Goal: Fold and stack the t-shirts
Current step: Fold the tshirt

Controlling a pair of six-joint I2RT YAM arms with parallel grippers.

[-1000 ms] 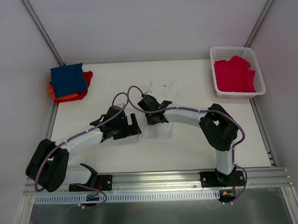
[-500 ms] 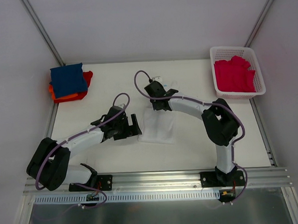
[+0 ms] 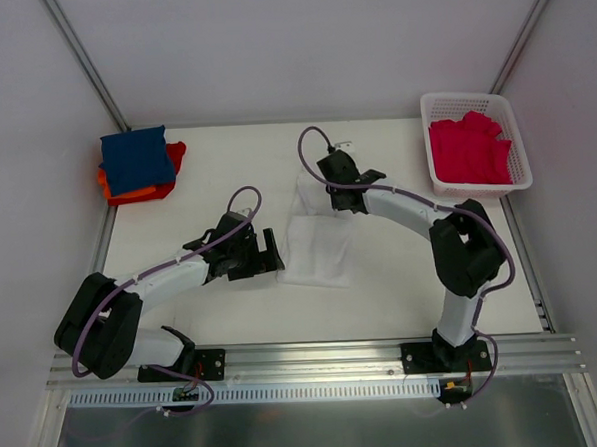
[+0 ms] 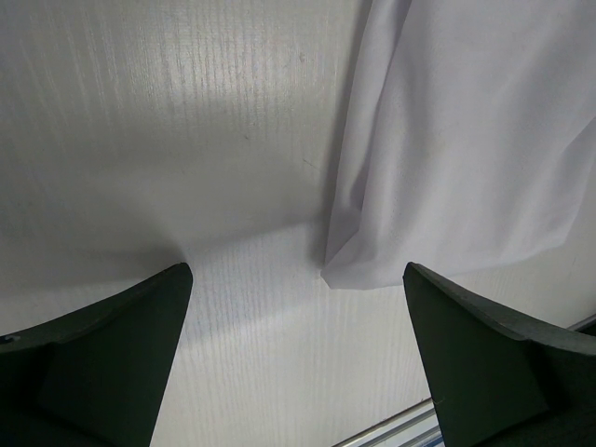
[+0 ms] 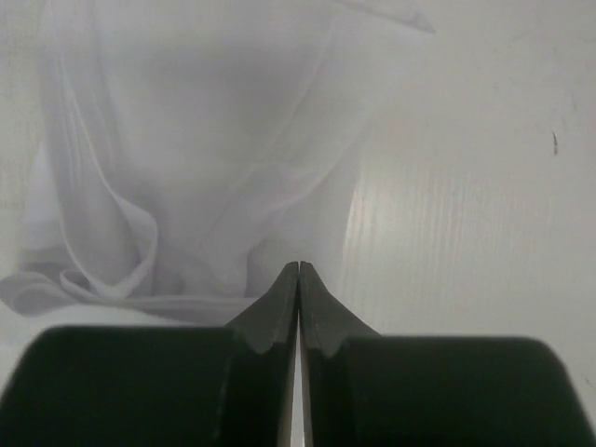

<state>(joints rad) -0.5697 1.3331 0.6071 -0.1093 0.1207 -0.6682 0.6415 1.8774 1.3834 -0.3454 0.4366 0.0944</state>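
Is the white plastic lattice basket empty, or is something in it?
Not empty: the white plastic lattice basket holds bunched crimson-pink cloth.

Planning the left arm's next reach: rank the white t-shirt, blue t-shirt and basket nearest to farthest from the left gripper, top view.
1. White t-shirt, right beside the left gripper.
2. Blue t-shirt, far left corner.
3. Basket, far right corner.

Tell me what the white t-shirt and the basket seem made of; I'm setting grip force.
The white t-shirt: thin, soft cloth, perhaps a cotton knit, matte and faintly sheer. It lies in limp folds and creases.
The basket: apparently rigid white plastic with a smooth finish. Its walls are a moulded lattice of holes.
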